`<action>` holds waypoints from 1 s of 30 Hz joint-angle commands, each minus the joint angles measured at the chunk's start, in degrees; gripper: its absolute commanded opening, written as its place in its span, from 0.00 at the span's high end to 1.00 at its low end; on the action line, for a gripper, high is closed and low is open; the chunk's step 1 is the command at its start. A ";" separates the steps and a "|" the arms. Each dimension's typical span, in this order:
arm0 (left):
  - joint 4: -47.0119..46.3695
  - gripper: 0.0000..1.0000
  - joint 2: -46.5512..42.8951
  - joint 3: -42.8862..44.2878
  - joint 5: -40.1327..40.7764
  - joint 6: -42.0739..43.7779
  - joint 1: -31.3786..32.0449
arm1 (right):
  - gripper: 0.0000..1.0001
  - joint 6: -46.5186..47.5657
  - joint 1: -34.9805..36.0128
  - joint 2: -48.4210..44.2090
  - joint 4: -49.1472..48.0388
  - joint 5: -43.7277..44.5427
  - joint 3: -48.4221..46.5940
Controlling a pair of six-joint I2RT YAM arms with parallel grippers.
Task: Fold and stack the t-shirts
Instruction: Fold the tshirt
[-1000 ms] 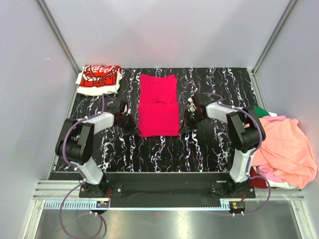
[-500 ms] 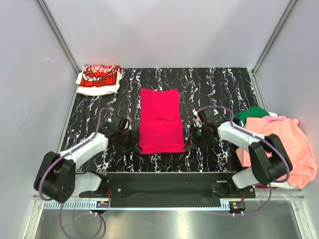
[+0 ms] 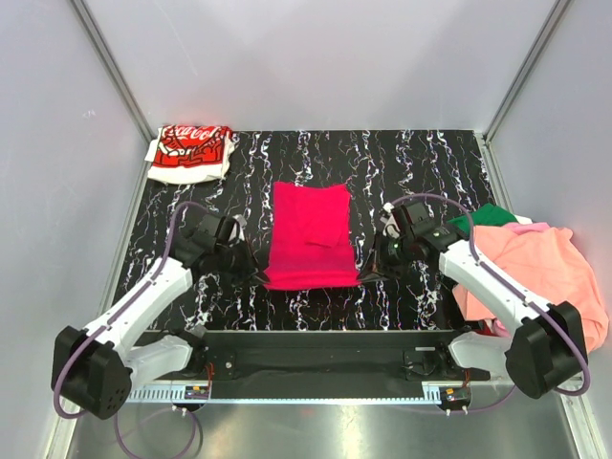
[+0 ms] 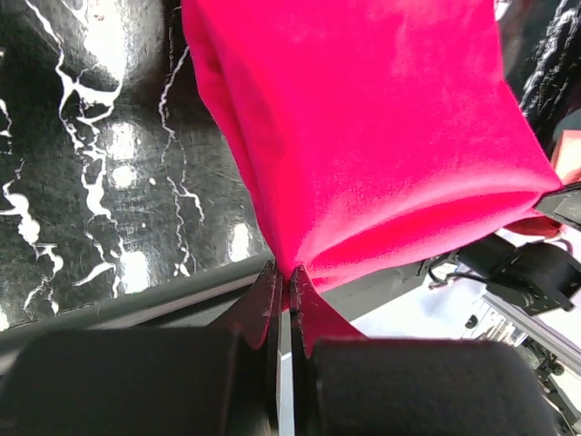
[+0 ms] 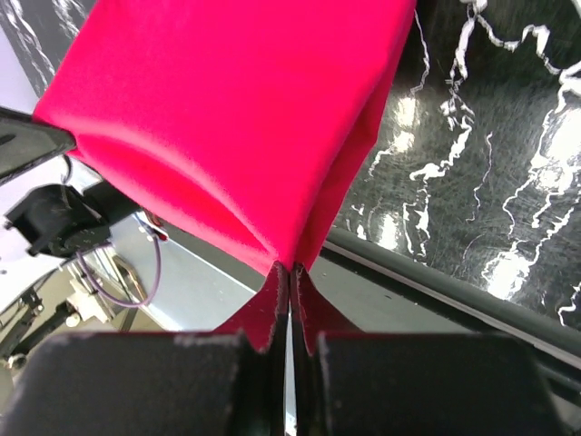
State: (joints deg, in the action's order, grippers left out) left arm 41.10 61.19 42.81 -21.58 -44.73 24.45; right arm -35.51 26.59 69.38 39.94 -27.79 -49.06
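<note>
The crimson-pink t-shirt (image 3: 310, 236), folded into a narrow strip, hangs stretched between both grippers, its near edge lifted toward the table's front. My left gripper (image 3: 256, 272) is shut on its near left corner; the cloth (image 4: 363, 136) fills the left wrist view above the fingertips (image 4: 272, 286). My right gripper (image 3: 367, 272) is shut on its near right corner, the cloth (image 5: 236, 118) running up from the pinched fingertips (image 5: 272, 286). A folded white t-shirt with red logo print (image 3: 191, 152) lies at the far left corner.
A loose heap of t-shirts, salmon-orange (image 3: 545, 282) over pink with a green one (image 3: 488, 218) behind, sits at the right edge of the black marbled table (image 3: 421, 163). The metal rail (image 3: 325, 392) runs along the front. Grey walls enclose the sides and back.
Both grippers have pulled toward the front edge, dragging the crimson-pink t-shirt's near end with them and lifting it. The arms now stretch out higher and farther apart.
</note>
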 commanded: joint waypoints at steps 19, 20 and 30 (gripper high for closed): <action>9.87 1.00 27.04 37.17 -0.30 10.71 -5.37 | 1.00 10.72 -7.69 24.91 11.30 7.66 -39.08; 9.79 1.00 27.84 38.65 -0.56 10.89 -5.90 | 1.00 11.16 -7.87 26.75 11.47 7.40 -40.14; 10.92 1.00 40.30 50.95 -2.67 12.38 -9.24 | 1.00 12.74 -9.54 37.83 13.84 7.14 -54.28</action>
State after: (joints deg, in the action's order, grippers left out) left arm 51.37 98.83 87.26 -22.26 -34.11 16.62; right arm -24.71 17.98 104.90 52.62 -21.58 -97.34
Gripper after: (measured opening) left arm 0.024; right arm 0.011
